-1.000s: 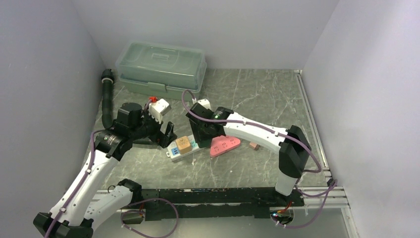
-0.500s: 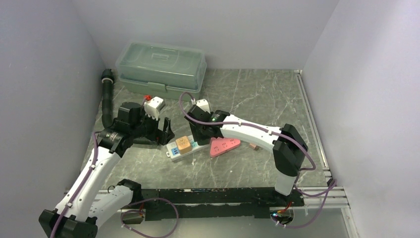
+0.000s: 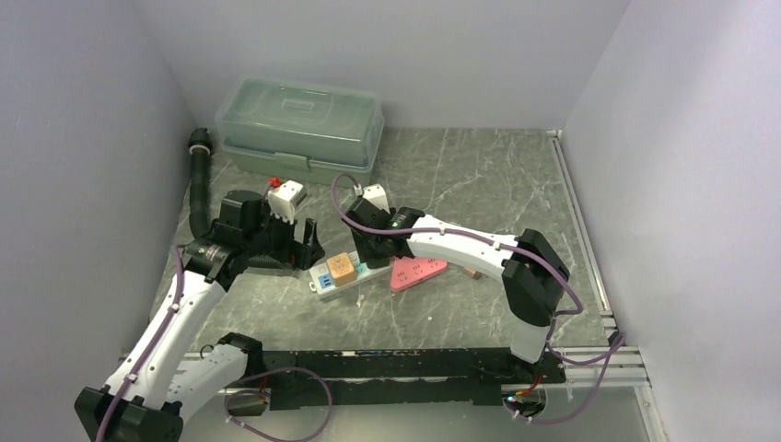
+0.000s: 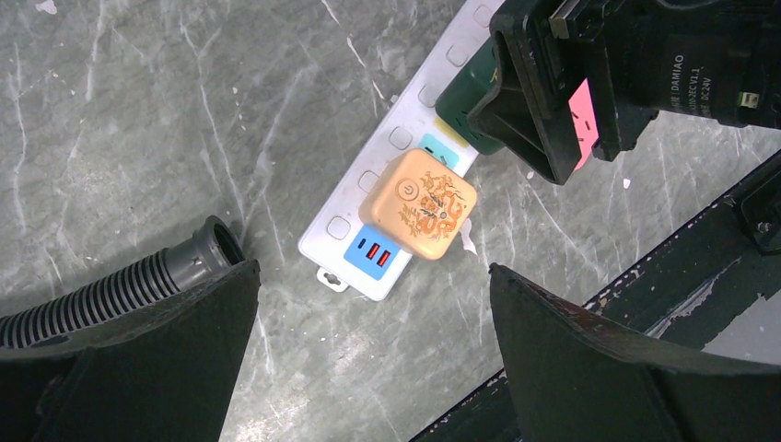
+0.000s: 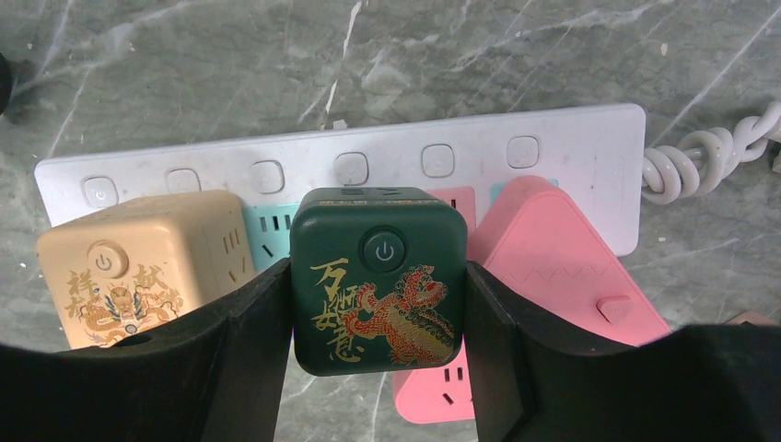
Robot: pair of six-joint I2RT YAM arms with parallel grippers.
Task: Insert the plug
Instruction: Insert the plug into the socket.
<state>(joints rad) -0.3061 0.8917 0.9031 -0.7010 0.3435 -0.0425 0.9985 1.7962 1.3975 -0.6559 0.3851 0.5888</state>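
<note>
A white power strip lies on the grey marble table, also seen in the left wrist view and the right wrist view. An orange cube plug sits in it near its left end. My right gripper is shut on a dark green cube plug with a red-gold dragon, held over the strip between the orange cube and a pink triangular adapter. My left gripper is open and empty, hovering beside the strip's near end.
A green lidded box stands at the back left. A black corrugated hose runs along the left wall. A white camera housing sits on my left gripper. A coiled white cord leaves the strip's end.
My right gripper has moved left and down with the green plug, closer over the strip. My left arm barely moved.
</note>
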